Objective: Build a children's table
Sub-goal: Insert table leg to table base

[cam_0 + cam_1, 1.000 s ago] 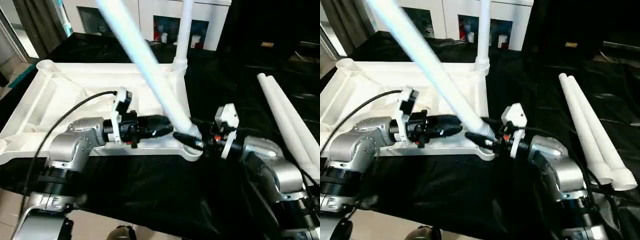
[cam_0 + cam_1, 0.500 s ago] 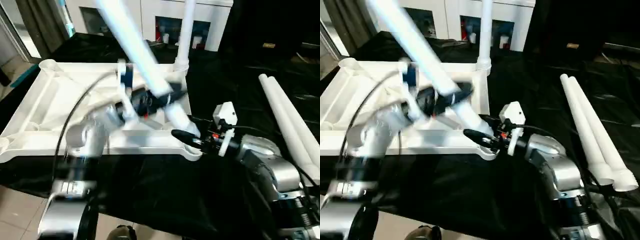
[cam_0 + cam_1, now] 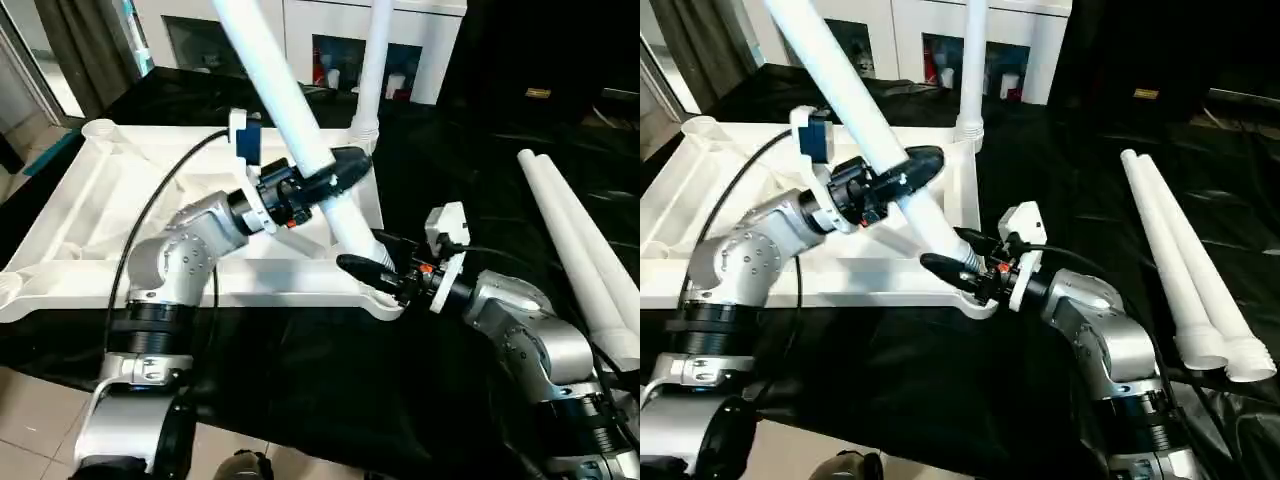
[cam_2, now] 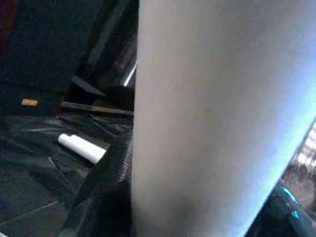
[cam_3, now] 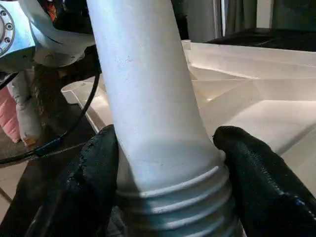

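The right end effector [image 3: 372, 264] sat nearest, low by the near right corner socket [image 3: 385, 300] of the upturned table top [image 3: 150, 190]. Its two black fingers [image 5: 94, 182] flanked the threaded foot of a slanted leg [image 3: 290, 110], one on each side, pressing against the leg just above the ridges. That foot was held above the socket, while the leg's shaft leaned up and away to the left.

Higher on the same leg, the left end effector [image 3: 335, 175] was clamped around the shaft, its dark fingers [image 3: 915, 165] wrapping the white tube from either side. In the left wrist view the leg ran close beside the finger.

The table top lay underside up on the black-draped tabletop [image 3: 300, 390], taking up its left half, ribs and rounded sockets facing upward. At its far right corner another leg [image 3: 372, 60] stood upright in its socket.

Two more legs [image 3: 575, 240] lay side by side, touching, along the right edge of the tabletop, well apart from the table top, wide ends toward the near edge.

Past the far edge stood white cabinets [image 3: 330, 40] with dark openings.
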Tool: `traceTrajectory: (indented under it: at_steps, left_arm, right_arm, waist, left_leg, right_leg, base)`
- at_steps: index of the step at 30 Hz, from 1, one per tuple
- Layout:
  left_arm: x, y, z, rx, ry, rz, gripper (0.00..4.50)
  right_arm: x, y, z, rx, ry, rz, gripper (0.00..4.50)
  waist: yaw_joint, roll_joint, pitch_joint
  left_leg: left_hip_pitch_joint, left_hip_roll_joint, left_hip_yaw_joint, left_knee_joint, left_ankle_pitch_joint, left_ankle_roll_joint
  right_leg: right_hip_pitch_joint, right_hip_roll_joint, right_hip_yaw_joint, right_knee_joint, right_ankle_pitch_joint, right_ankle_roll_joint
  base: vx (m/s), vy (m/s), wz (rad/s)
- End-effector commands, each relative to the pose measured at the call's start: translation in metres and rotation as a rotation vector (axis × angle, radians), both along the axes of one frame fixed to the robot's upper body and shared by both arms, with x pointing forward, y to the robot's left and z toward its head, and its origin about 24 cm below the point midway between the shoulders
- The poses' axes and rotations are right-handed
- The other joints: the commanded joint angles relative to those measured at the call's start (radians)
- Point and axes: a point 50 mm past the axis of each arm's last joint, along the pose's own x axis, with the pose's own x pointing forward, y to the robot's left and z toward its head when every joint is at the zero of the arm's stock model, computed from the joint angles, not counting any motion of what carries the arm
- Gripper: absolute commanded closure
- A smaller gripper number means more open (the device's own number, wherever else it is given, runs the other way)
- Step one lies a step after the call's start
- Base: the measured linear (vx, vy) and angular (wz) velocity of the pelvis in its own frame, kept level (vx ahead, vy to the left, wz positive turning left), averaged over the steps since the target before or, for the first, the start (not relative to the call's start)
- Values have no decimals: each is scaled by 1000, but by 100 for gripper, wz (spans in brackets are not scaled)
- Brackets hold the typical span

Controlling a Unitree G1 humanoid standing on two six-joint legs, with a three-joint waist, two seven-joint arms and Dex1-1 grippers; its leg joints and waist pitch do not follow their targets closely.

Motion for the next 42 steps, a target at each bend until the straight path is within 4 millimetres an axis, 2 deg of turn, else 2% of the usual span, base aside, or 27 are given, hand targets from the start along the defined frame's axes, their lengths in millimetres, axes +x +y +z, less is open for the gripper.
traceTrajectory:
  at_steps: [1,2,4,5,6,7,9,11,12,15,18,21,26,28,31,36,40,41,42]
  left_arm:
    - [3,-8,2,80,-7,6,253]
    - [3,-8,2,80,-7,6,254]
    - [11,-10,1,184,9,76,256]
    - [14,-10,1,214,22,99,257]
    - [14,-10,1,216,23,101,257]
    - [18,-11,3,295,27,133,260]
    - [19,-12,3,317,22,139,260]
    - [23,-14,8,345,39,167,260]
    - [24,-15,11,352,48,182,260]
    - [26,-19,20,347,52,183,260]
    - [26,-21,22,338,51,175,260]
    - [24,-22,23,332,50,153,260]
    - [23,-23,21,365,79,147,260]
    - [22,-24,21,376,78,147,260]
    - [19,-27,23,368,71,131,260]
    - [17,-31,28,334,74,116,260]
    - [17,-30,30,325,79,119,260]
    - [17,-30,31,321,80,119,260]
    - [17,-29,31,319,80,118,260]
  right_arm:
    - [1,-3,7,28,-15,-28,174]
    - [1,-3,7,28,-15,-28,139]
    - [-4,-3,8,47,6,9,102]
    - [-5,-3,8,51,14,24,93]
    - [-6,-3,8,51,15,26,93]
    - [-2,-7,13,60,23,-17,77]
    - [-1,-9,15,71,30,-35,61]
    - [4,-14,25,120,44,-52,55]
    - [6,-17,31,137,48,-48,53]
    - [7,-20,34,91,77,1,53]
    - [6,-20,28,9,96,26,53]
    - [6,-17,23,-36,128,41,53]
    - [14,-13,23,-82,137,30,53]
    - [16,-12,25,-93,125,30,53]
    - [21,-5,28,-125,95,26,53]
    - [24,9,23,-163,82,42,53]
    - [24,11,18,-181,90,62,100]
    - [24,11,17,-185,93,66,100]
    - [24,11,17,-185,97,67,106]
  waist:
    - [3,-1,-92]
    - [3,-2,-92]
    - [3,5,-91]
    - [4,1,-91]
    - [4,1,-91]
    - [5,4,-92]
    - [4,1,-92]
    - [4,6,-93]
    - [4,4,-92]
    - [6,1,-93]
    - [11,-1,-96]
    - [10,-2,-98]
    - [8,-7,-95]
    - [9,-6,-96]
    - [8,-10,-100]
    - [9,-10,-103]
    - [9,-14,-102]
    - [9,-13,-101]
    - [8,-17,-101]
  left_leg:
    - [17,27,-13,-58,-68,87]
    - [18,27,-14,-59,-68,86]
    - [19,26,-13,-58,-70,84]
    - [18,26,-15,-58,-70,84]
    - [19,26,-14,-58,-74,85]
    - [18,26,-15,-58,-66,82]
    - [17,24,-16,-58,-60,79]
    - [20,25,-15,-58,-67,72]
    - [19,23,-15,-58,-70,71]
    - [19,23,-15,-56,-62,65]
    - [15,20,-14,-52,-27,78]
    - [13,20,-15,-51,-20,83]
    - [16,22,-13,-53,-51,72]
    - [16,24,-13,-53,-48,70]
    - [15,23,-12,-50,-19,77]
    - [12,22,-12,-47,2,92]
    - [13,22,-12,-48,-18,90]
    - [13,23,-12,-48,-21,88]
    - [13,23,-11,-49,-26,86]
  right_leg:
    - [64,-46,27,-56,46,-302]
    - [64,-46,27,-56,46,-302]
    - [63,-46,27,-57,49,-302]
    - [66,-45,27,-55,58,-296]
    - [66,-45,27,-57,54,-294]
    - [66,-46,27,-55,61,-294]
    - [68,-46,26,-55,68,-296]
    - [66,-45,26,-55,59,-304]
    - [68,-44,26,-55,60,-310]
    - [70,-44,26,-55,58,-313]
    - [72,-45,26,-50,119,-316]
    - [73,-45,25,-48,130,-320]
    - [69,-47,25,-56,42,-314]
    - [69,-47,26,-54,40,-311]
    - [70,-46,26,-49,88,-316]
    - [71,-46,24,-44,127,-327]
    - [72,-47,25,-48,82,-317]
    - [71,-47,25,-48,75,-316]
    - [71,-47,26,-50,67,-313]
  base:
    - [0,0,0]
    - [0,0,0]
    - [0,0,0]
    - [0,0,0]
    - [0,0,0]
    - [0,0,0]
    - [0,0,0]
    - [0,0,0]
    - [0,0,0]
    - [0,0,0]
    - [0,0,0]
    - [0,0,0]
    - [0,0,0]
    - [0,0,0]
    - [0,0,0]
    - [0,0,0]
    - [0,0,0]
    - [0,0,0]
    - [0,0,0]
